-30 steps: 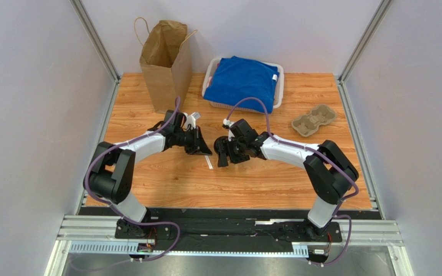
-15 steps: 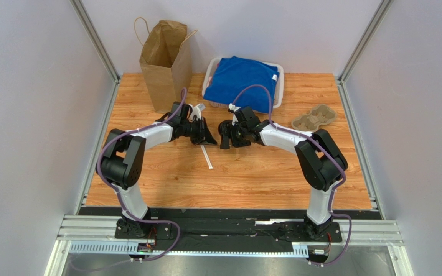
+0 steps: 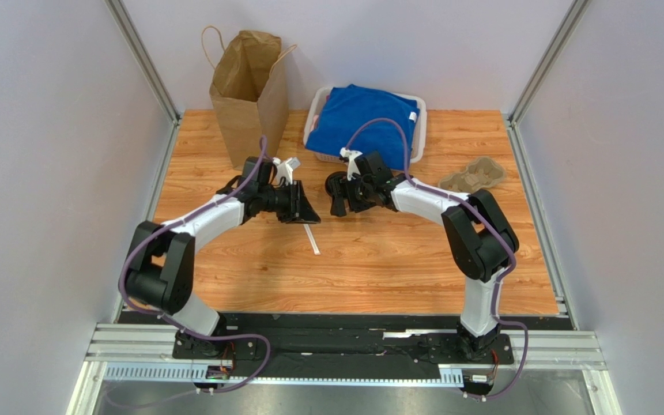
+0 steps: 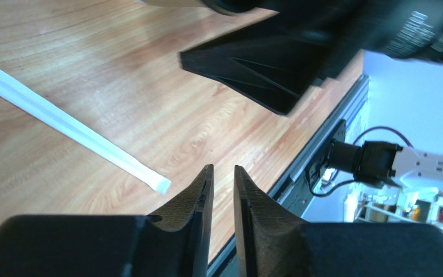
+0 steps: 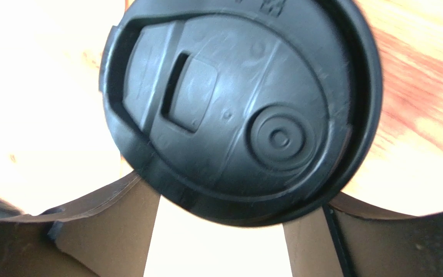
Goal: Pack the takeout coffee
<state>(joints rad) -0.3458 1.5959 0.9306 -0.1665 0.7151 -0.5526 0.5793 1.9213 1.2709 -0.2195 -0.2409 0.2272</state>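
1. The round black plastic lid [image 5: 235, 115] of the small takeout coffee cup [image 3: 337, 181] has tiny raised marks at its top edge. The picture cuts them off, so they cannot be read. The lid also has a small drink flap and a round bump.
2. The folded blue cloth [image 3: 363, 121] has a little white tag [image 3: 413, 116], too small to read.
3. The counter [image 3: 379, 277] is orange-brown wood with plank lines and a soft shine. Plain pale grey walls [image 3: 50, 173] stand on three sides, with silver metal posts [image 3: 143, 60] in the far corners. A silver metal rail [image 3: 344, 346] runs along the near edge, where the arms are bolted.
4. The takeout coffee cup is in the right end effector [image 3: 338, 192], near the middle of the counter and just in front of the white plastic basket [image 3: 420, 130] that holds the blue cloth. One finger is on each side of the cup, under the lid's rim, squeezing it. The lid hides the cup's body. I cannot tell if the cup touches the counter.
5. The left end effector [image 4: 223, 170] is just left of the cup. Its fingers are almost together, with only a thin gap, and hold nothing.
6. A long white paper-wrapped straw [image 4: 68, 124] lies flat on the counter below the left end effector.
7. A tall brown paper bag with string handles [image 3: 249, 86] stands open at the far left. A grey pulp cup carrier [image 3: 474, 177] lies at the far right.
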